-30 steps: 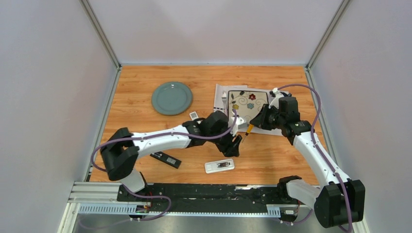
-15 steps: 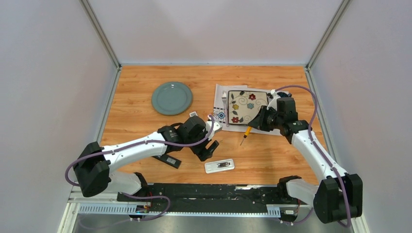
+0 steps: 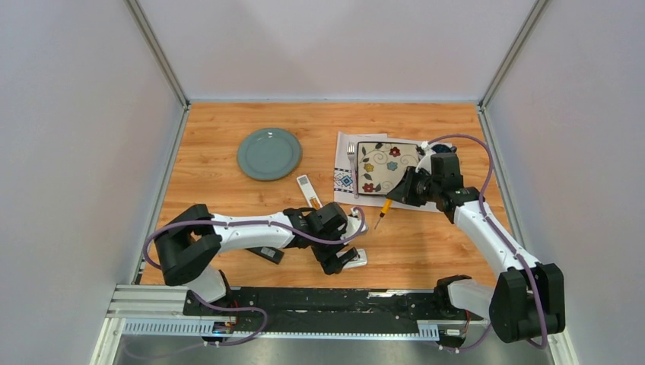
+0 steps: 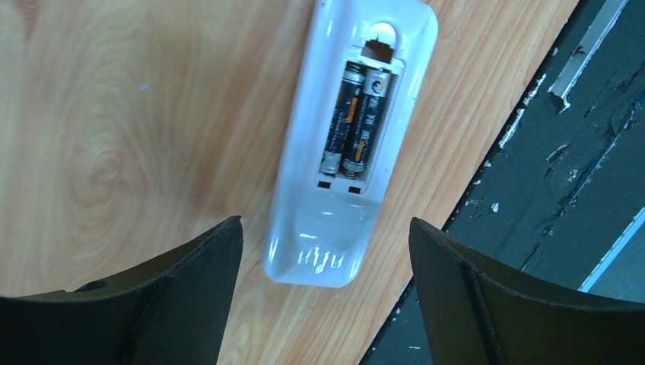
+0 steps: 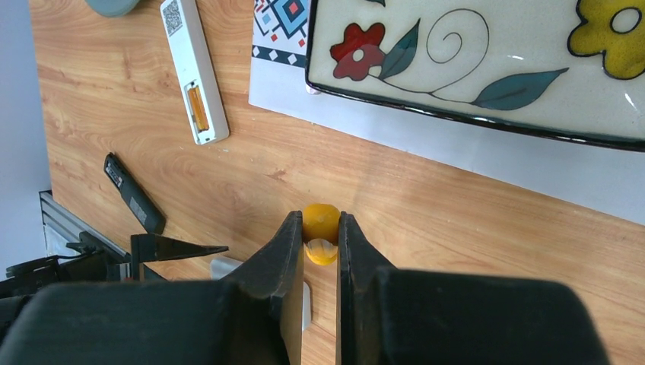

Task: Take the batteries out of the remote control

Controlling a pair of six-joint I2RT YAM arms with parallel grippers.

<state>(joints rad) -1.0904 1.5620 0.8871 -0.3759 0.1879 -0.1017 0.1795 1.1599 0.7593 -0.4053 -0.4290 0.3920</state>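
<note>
A white remote control (image 4: 304, 236) lies back-up near the table's front edge, its battery bay uncovered. Two batteries (image 4: 357, 122) sit side by side in the bay, dark with orange bands. My left gripper (image 4: 325, 228) hangs open just above the remote's (image 3: 359, 258) lower end, one finger on each side, touching nothing. From above, my left gripper (image 3: 340, 255) covers most of that remote. My right gripper (image 5: 320, 220) is shut on the orange-handled screwdriver (image 5: 322, 228), tip down over the wood beside the placemat; the overhead view shows the screwdriver (image 3: 384, 207) below the right gripper (image 3: 401, 195).
A second white remote (image 3: 307, 190) holding an orange cell (image 5: 198, 106) lies left of the placemat (image 3: 344, 181). A black remote (image 3: 268, 254) lies partly under my left arm. A green plate (image 3: 268, 153) is at back left, a floral plate (image 3: 388, 166) on the placemat.
My left arm swung from beside the screwdriver back toward the front edge and is still moving over the white remote, jaws opening wide. The second white remote is now uncovered. The right gripper barely moved.
</note>
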